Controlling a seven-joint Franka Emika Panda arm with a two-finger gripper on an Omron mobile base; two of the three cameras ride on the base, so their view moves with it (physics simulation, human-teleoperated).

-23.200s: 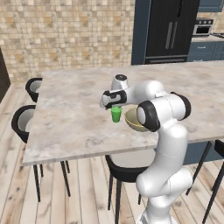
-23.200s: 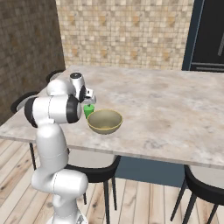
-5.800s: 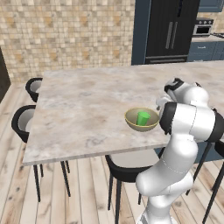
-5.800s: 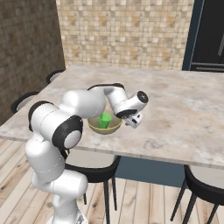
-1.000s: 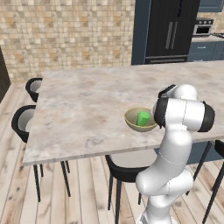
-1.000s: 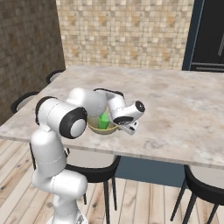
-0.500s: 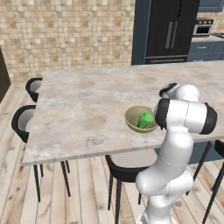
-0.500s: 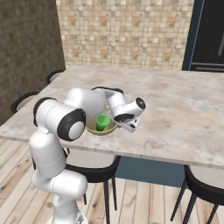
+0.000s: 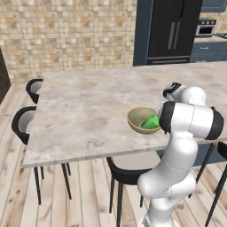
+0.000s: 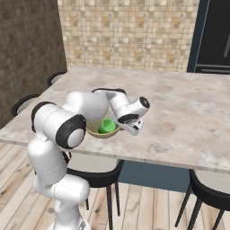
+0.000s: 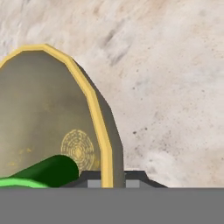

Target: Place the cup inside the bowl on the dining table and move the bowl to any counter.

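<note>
I am looking down the end effector (image 11: 113, 178) in the hand view, and its two dark fingertips (image 11: 89, 177) are sitting on either side of the bowl's yellow rim, one inside and one outside, nearly pressed together with only the thin wall between them. So it is pinching the bowl (image 11: 48, 113) by its edge. In the right base view the end effector (image 10: 128, 127) is meeting the right side of the bowl (image 10: 95, 130), and the wrist is angling down toward it from the arm's bent elbow.

The cup (image 10: 107, 126) is lying on its side inside the bowl, its open mouth facing the camera in the right base view. In the hand view the cup (image 11: 41, 173) is showing as a green curve low in the bowl, just beside the inner fingertip.

In the left base view the bowl (image 9: 141, 119) is appearing tilted, its near rim raised, and the cup (image 9: 152, 121) is resting against its right side, partly behind the arm. The bowl is near the front edge of the bench (image 9: 88, 111), though I cannot tell whether its base is touching the stone.
</note>
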